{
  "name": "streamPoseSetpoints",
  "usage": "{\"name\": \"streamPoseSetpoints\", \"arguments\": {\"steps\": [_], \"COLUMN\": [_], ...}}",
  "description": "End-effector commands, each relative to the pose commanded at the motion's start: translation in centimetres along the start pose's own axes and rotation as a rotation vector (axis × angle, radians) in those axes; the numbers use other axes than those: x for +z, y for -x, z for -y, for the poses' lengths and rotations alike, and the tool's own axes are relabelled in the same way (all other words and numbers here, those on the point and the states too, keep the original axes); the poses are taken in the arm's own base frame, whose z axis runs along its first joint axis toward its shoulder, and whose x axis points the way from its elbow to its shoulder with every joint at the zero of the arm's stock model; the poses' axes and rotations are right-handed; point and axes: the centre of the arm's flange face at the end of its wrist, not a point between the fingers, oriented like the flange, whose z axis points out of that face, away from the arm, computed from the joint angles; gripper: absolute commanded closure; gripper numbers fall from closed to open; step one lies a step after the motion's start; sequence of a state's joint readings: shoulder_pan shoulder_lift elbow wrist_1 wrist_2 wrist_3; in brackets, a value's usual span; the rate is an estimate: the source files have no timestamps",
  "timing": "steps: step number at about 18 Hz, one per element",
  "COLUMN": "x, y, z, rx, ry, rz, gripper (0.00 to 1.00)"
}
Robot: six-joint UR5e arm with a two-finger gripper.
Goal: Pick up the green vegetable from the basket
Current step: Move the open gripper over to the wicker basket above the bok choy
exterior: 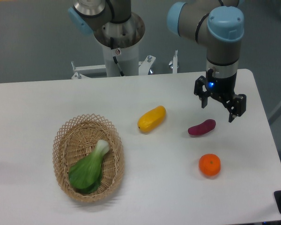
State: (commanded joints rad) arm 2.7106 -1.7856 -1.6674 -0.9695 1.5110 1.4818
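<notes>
Lying untouched in the basket point(61, 157) at the table's left, the green vegetable point(89, 168) has yet to be picked up; the gripper point(219, 107) hangs open and empty well apart on the right, above the purple sweet potato point(202, 127). By this view the whole job remains: crossing over, descending, gripping, lifting.

The green vegetable point(89, 169) lies in the basket point(64, 136), pale stem pointing up-right. Well apart, the pincer point(219, 108) hangs spread above the counter point(33, 108), just over the purple sweet potato point(202, 127), to the right of a yellow fruit point(151, 118) and behind an orange point(210, 165).
</notes>
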Motion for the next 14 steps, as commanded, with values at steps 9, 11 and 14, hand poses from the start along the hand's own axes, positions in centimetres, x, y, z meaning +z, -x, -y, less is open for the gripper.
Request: {"name": "streamPoseSetpoints", "arguments": {"steps": [9,11,14], "x": [-0.9,-1.1,-0.5], "y": [-2.9,-4.9,-8.4], "z": [2.3,3.6,6.2], "rx": [-0.075,-0.097,-0.127], "ry": [-0.039,-0.046,-0.056], "rz": [-0.013,-0.027,-0.056], "gripper": [0.00,0.00,0.00]}}
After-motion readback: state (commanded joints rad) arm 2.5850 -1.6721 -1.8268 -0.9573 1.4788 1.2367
